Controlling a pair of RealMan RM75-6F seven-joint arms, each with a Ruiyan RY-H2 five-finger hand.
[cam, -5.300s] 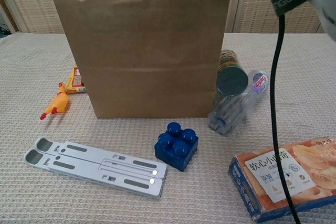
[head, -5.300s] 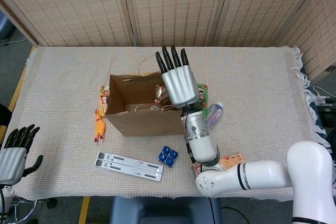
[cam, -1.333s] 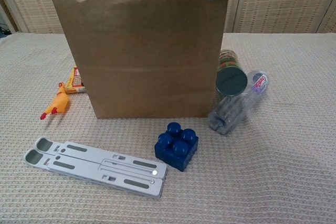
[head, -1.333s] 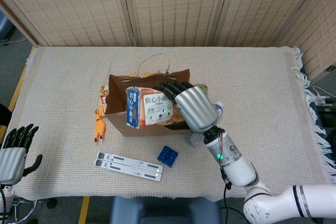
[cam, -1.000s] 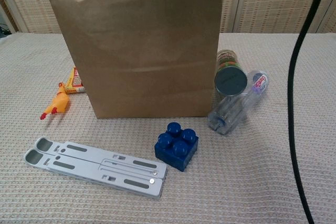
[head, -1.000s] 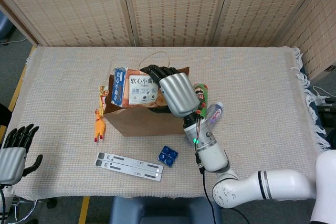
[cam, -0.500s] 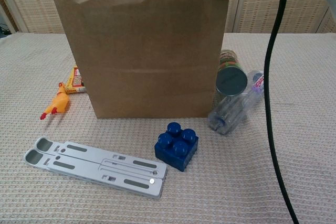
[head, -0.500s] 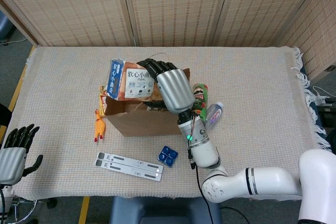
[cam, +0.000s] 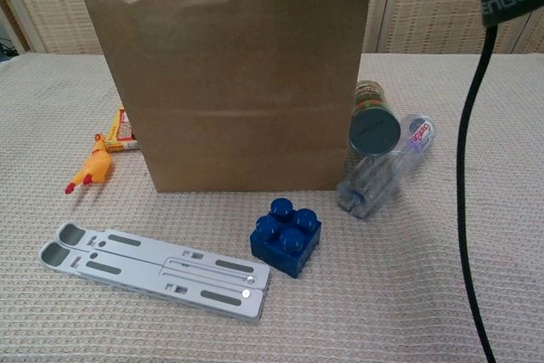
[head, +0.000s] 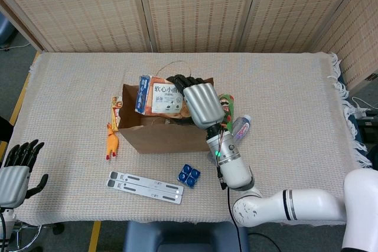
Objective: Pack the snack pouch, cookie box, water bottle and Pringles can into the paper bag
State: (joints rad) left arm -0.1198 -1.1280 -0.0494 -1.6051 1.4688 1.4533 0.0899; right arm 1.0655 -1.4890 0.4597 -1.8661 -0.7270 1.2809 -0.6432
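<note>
The right hand (head: 202,104) grips the cookie box (head: 160,99) by its end, fingers wrapped over the top edge, and holds it tilted above the open mouth of the paper bag (head: 155,131); in the chest view the box's blue corner shows just above the bag's rim. Whether the snack pouch is inside the bag cannot be told. Just to the right of the bag lie the Pringles can (cam: 374,120) and the water bottle (cam: 384,173), touching each other on the cloth-covered counter (head: 295,98). In front of the bag sit a blue toy brick (cam: 286,236) and a grey folding stand (cam: 155,269). A rubber chicken (head: 110,141) lies to its left. The left hand (head: 14,172) hangs off the counter's near left corner, fingers apart and holding nothing.
</note>
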